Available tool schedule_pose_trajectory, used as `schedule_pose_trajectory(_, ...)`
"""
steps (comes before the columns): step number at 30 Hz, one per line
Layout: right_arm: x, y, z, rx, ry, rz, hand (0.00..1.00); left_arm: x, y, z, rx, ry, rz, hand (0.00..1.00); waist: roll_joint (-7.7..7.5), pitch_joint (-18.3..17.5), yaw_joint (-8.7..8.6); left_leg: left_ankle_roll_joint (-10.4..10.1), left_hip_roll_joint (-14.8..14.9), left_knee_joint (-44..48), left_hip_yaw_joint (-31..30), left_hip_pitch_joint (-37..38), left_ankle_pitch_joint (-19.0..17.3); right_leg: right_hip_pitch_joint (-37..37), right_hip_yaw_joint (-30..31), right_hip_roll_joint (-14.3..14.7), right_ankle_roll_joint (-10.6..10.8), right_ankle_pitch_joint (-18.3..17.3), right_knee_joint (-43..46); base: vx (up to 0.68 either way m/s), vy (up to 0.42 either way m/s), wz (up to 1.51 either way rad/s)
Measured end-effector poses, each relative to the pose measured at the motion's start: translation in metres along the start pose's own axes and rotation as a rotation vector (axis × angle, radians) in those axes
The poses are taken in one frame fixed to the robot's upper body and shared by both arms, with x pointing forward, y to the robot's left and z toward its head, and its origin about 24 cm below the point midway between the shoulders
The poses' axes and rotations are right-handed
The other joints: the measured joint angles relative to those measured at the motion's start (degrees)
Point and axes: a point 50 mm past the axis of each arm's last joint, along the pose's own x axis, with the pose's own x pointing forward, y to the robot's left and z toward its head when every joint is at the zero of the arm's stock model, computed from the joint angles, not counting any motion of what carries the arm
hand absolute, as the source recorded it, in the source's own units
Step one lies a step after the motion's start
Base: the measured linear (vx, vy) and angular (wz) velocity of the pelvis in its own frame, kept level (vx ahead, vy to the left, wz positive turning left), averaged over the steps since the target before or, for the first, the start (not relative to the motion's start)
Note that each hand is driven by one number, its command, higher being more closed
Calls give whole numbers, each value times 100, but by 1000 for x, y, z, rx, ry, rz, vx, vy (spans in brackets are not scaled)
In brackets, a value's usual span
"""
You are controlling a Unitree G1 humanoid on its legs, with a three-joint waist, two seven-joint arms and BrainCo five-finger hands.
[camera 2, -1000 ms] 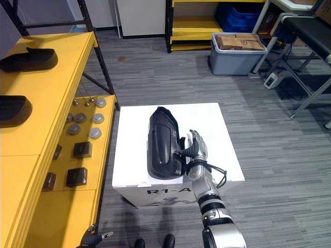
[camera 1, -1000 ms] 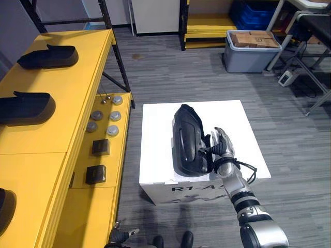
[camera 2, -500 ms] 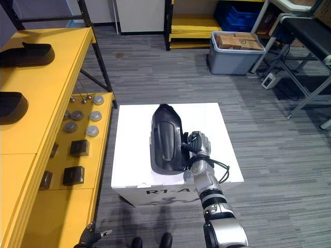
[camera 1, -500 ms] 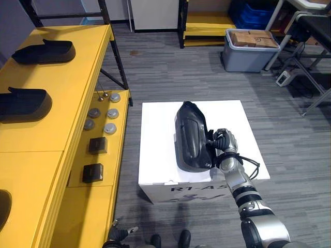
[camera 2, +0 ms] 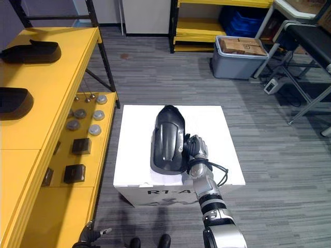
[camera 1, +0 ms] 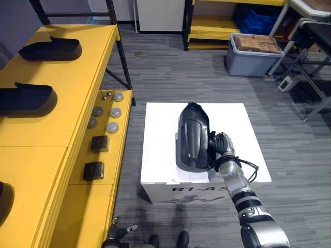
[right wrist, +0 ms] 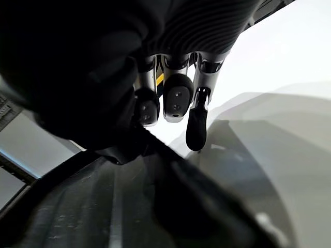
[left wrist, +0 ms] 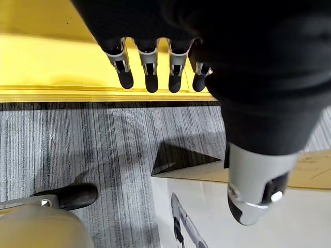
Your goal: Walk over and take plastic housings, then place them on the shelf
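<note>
Right hand (camera 1: 221,151) has gone from spread to curled over the near right edge of the black housing (camera 1: 190,135), which looks tipped up slightly but still sits on the white box (camera 1: 158,155). Left hand (left wrist: 150,70) hangs low, fingers straight, empty. Grip looks set, lift next. Far left: yellow shelf (camera 1: 62,129) already holds other housings (camera 1: 51,49).

Industrial workshop storeroom: yellow steel shelving (camera 1: 77,103) holds black moulded housings (camera 1: 51,50) and small metal parts (camera 1: 112,127), beside a grey tote (camera 1: 253,64) of cardboard boxes, blue crates (camera 2: 243,23), grey flooring (camera 1: 170,72).
</note>
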Motion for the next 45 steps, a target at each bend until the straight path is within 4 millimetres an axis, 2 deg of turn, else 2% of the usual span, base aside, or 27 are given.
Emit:
schedule_pose_trajectory(7,-6,-6,10,51,-47,-50,100,-1,1,0,-20,0,12,0,-30,-21,-6,-2,-25,35,-15,-3,-1,14,-23,-35,44,-29,21,3,0,1)
schedule_pose_trajectory(13,-13,-22,23,81,-123,-143,100,-2,2,5,-54,-28,32,0,-30,-28,-14,-14,-89,120,-17,-9,-9,30,-30,-115,89,-59,72,5,11,0)
schedule_pose_trajectory(15,-15,-28,31,95,-165,-178,100,-3,0,12,-84,-51,40,0,-35,-34,-15,-18,-112,153,-17,-9,-11,28,-31,-146,123,-82,122,10,34,2)
schedule_pose_trajectory(19,-22,-32,33,111,-200,-209,100,-6,0,24,-110,-109,54,0,-53,-146,5,-18,-140,159,-20,-27,-12,5,-31,-172,133,-97,140,0,0,0)
schedule_pose_trajectory(22,-30,-39,36,126,-238,-243,100,-12,9,45,-141,-221,100,0,-62,-183,9,-16,-153,171,-45,-54,-11,-11,-30,-180,131,-98,140,1,7,2)
schedule_pose_trajectory(25,-37,-47,44,143,-286,-283,100,-26,22,75,-212,-373,167,0,-64,-194,10,-14,-164,198,-65,-68,-11,-4,-39,-189,130,-98,130,0,0,0)
schedule_pose_trajectory(29,-44,-57,57,159,-364,-336,100,-57,40,122,-300,-633,232,0,-62,-262,9,-10,-165,205,-91,-60,-9,21,-58,-188,129,-97,117,0,0,0)
schedule_pose_trajectory(33,-51,-62,65,167,-408,-359,100,-88,49,162,-390,-870,223,0,-61,-346,3,-3,-172,205,-159,4,-9,142,-129,-189,128,-96,46,4,-5,10)
schedule_pose_trajectory(35,-54,-59,70,171,-433,-346,100,-101,48,176,-430,-964,190,0,-58,-381,6,-2,-173,206,-160,27,-9,180,-135,-185,127,-95,24,0,0,0)
schedule_pose_trajectory(37,-58,-52,79,175,-485,-312,100,-113,39,187,-451,-1039,109,0,-56,-385,2,-2,-166,206,-158,55,-10,214,-132,-176,125,-94,15,0,0,0)
schedule_pose_trajectory(42,-69,-39,100,180,-600,-234,100,-124,10,207,-467,-1112,-86,0,-57,-412,0,18,-145,213,-130,60,-22,214,-104,-152,89,-70,7,-6,3,-2)
schedule_pose_trajectory(45,-74,-31,108,187,-649,-190,100,-129,1,216,-461,-1144,-141,0,-53,-424,6,32,-134,233,-25,74,-32,211,-15,-138,69,-54,5,-12,13,-14)
